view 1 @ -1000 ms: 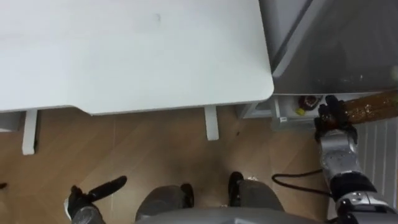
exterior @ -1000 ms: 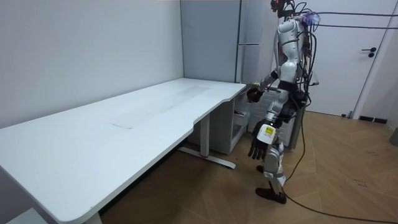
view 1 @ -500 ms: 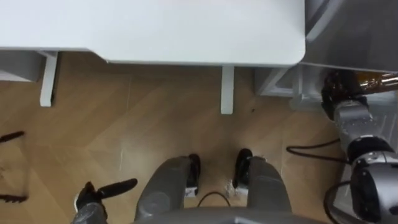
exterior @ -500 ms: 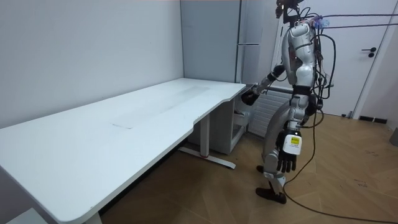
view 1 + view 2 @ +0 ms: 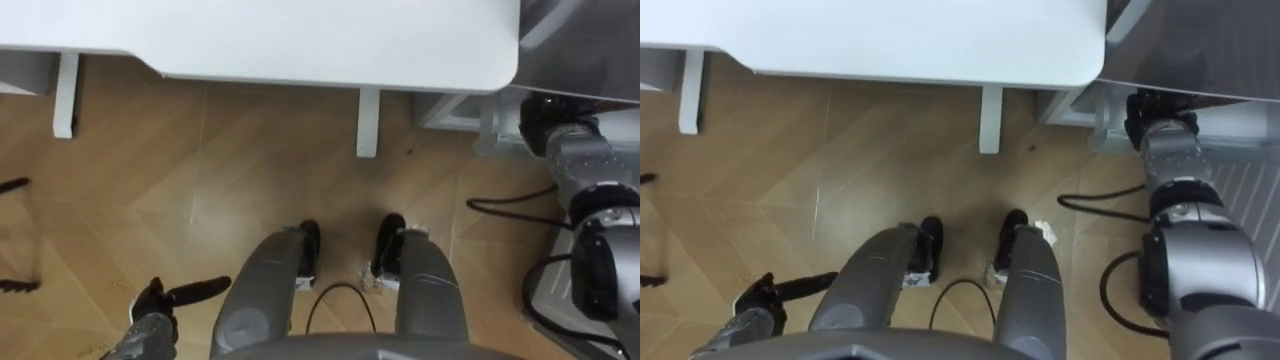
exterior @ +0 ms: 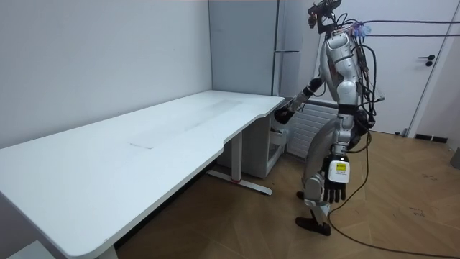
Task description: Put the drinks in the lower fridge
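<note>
Reaching toward the foot of the fridge (image 5: 590,45), the right hand (image 5: 543,118) shows as a dark shape just beside the desk's (image 5: 300,40) corner. Its fingers lie under the fridge's grey edge, so I cannot tell whether they are curled or straight, but the hand still holds a drink. The drink is in the right hand. The left hand (image 5: 152,302) hangs low at the robot's left side over the wood floor (image 5: 250,170). It holds nothing, and its fingers are straight and loosely spread, one pointing to the right. In the room view the robot stands at the desk's far corner facing the fridge, with its right arm stretched forward and its left arm down. Counted: one desk, two desk legs (image 5: 368,122) in the eye views, one fridge.
</note>
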